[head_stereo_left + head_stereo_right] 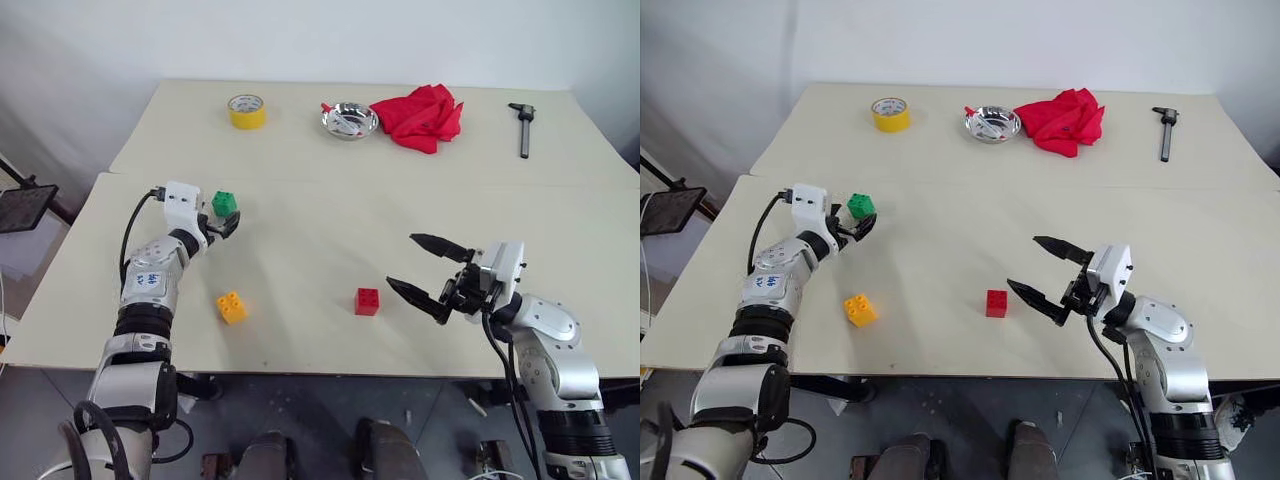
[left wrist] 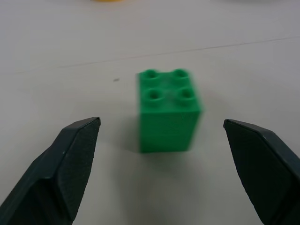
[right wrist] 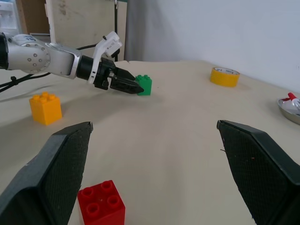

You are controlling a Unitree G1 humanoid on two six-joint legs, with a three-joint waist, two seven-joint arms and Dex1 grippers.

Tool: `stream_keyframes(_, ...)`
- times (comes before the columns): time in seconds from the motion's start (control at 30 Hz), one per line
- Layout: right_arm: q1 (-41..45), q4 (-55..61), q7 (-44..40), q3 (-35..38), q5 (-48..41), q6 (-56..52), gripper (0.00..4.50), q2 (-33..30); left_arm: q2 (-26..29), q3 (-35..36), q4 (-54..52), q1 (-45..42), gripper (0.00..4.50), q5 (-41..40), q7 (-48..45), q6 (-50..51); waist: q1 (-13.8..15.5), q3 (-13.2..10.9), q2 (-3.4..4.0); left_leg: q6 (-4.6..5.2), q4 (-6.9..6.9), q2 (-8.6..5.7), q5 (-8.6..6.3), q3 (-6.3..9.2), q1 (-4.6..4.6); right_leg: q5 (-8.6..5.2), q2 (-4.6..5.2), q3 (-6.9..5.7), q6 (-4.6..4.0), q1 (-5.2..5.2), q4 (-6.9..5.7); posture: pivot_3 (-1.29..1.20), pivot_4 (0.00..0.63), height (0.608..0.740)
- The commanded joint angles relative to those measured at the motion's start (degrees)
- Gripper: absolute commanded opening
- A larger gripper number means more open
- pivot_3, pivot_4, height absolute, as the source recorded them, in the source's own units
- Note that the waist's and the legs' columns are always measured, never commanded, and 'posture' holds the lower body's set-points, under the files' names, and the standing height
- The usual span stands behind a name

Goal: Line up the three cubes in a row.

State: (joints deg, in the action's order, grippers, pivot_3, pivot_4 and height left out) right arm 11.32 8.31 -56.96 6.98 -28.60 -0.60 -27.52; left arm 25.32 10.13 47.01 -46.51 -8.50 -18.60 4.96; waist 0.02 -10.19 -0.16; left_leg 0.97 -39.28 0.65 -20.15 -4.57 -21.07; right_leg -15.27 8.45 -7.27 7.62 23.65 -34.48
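The left gripper (image 1: pixel 226 222), its two black fingers spread wide, stands at the small green plastic studded cube (image 1: pixel 224 203), which sits upright on the beige table (image 1: pixel 320 240) between the fingertips but untouched, so the step seems the first pickup, and next the fingers must close on it.

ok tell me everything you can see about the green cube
The small green plastic toy-brick cube has four round studs on top and stands upright on the beige tabletop, studs up. It sits on the robot's left, farther back than the other two cubes. The left hand frames it with fingers open, a gap on each side.
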Motion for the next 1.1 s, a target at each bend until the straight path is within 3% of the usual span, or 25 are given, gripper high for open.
stream_keyframes(0.03, -0.7, 2.3, 1.0, 1.2, -1.1, -0.1, 4.50, -0.5, 0.1, 1.0, 1.5, -1.8, 3.34, -0.2, -0.3, -3.5, 0.0, 0.0, 0.00, 0.00, 0.00, 0.00, 0.00, 0.00, 0.00, 0.00, 0.00, -0.01, 0.00, 0.00, 0.00, 0.00, 0.150, 0.740)
stream_keyframes(0.27, -1.6, 2.8, 1.7, 0.6, -0.6, 0.1, 4.50, -0.2, 0.3, 1.6, 4.5, -3.8, 1.44, -3.0, -10.9, -7.1, 0.1, 0.0, -0.01, 0.00, -0.05, -0.02, 0.00, 0.01, -0.02, 0.00, 0.00, -0.02, 0.00, -0.01, 0.00, 0.00, 0.150, 0.740)
stream_keyframes(0.37, -2.2, 3.6, 1.8, 0.8, -0.7, -0.3, 4.50, -0.6, 1.7, 2.8, -1.8, -3.0, 1.45, -9.4, -26.6, -7.6, -0.1, 0.0, -0.02, 0.00, -0.05, 0.00, 0.00, 0.01, -0.03, 0.00, -0.01, -0.04, 0.00, 0.00, 0.00, 0.00, 0.150, 0.740)
stream_keyframes(0.43, -3.1, 4.2, 1.7, 1.6, -1.0, -0.6, 4.50, -1.3, 5.4, 0.5, -13.0, 0.3, 1.45, -16.0, -44.8, -2.0, -0.2, 0.0, -0.05, 0.00, -0.05, 0.01, 0.00, 0.01, -0.09, 0.00, -0.01, -0.06, 0.00, 0.03, 0.00, 0.00, 0.150, 0.740)
stream_keyframes(0.5, -3.9, 4.5, 1.6, 2.3, -1.1, -0.8, 4.50, -2.0, 9.5, -4.8, -20.2, 2.7, 1.45, -16.1, -56.8, 0.3, -0.4, 0.0, -0.05, -0.01, -0.04, 0.04, 0.00, -0.01, -0.09, 0.00, -0.03, -0.05, 0.00, 0.06, -0.02, 0.00, 0.150, 0.740)
stream_keyframes(0.57, -4.7, 4.8, 1.5, 2.7, -1.4, -0.9, 4.50, -2.6, 11.2, -9.6, -23.6, 3.8, 1.45, -13.8, -61.6, 0.7, -0.2, 0.0, 0.01, -0.02, -0.04, 0.04, -0.01, -0.01, -0.01, 0.00, -0.04, -0.04, 0.00, 0.02, -0.01, 0.00, 0.150, 0.740)
stream_keyframes(0.77, -10.3, 6.0, -1.8, 4.5, -2.0, -1.2, 4.50, -7.1, 7.3, -18.4, -27.2, 6.0, 1.45, -6.9, -61.7, -4.0, 1.4, 0.0, 0.03, 0.10, -0.46, 0.03, -0.07, 0.02, -0.09, -0.01, -0.04, 0.03, -0.01, -0.18, 0.02, 0.00, 0.150, 0.740)
stream_keyframes(1.1, -13.3, 8.2, -0.9, 5.7, -2.8, -1.9, 4.50, -8.0, 2.6, -22.2, -23.4, 6.8, 1.45, 0.2, -54.2, -6.5, 1.3, 0.0, 0.01, 0.26, -0.69, 0.06, -0.17, -0.17, -0.09, -0.01, -0.04, 0.23, -0.02, -0.14, -0.02, 0.00, 0.150, 0.740)
